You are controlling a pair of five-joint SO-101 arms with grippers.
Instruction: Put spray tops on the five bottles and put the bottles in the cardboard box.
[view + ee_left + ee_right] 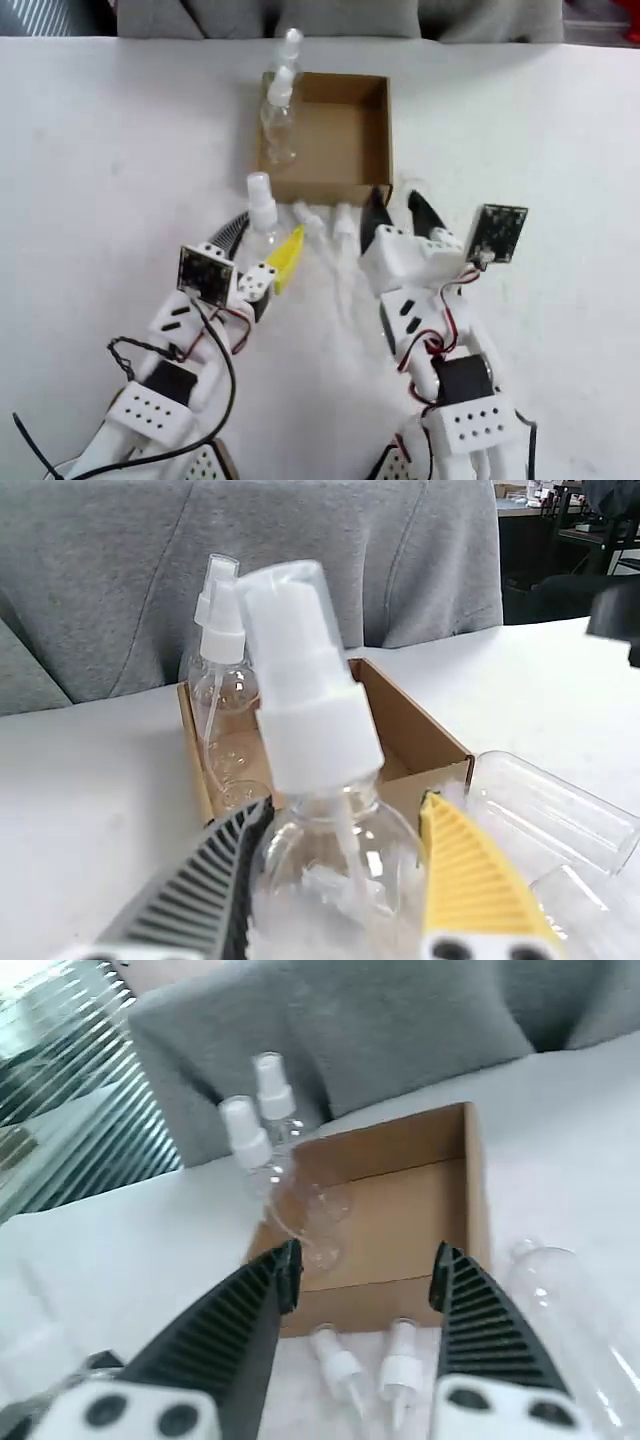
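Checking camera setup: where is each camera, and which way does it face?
High view: above the table, looking down on both arms and the cardboard box.
Left wrist view: on the left wrist, facing the box past the left end effector, shut on a spray bottle.
Right wrist view: on the right wrist, facing the box past the open right end effector.
All share the box and two bottles inside.

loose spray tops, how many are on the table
2. The left top and right top lie side by side on the table, just in front of the box; more may be hidden.
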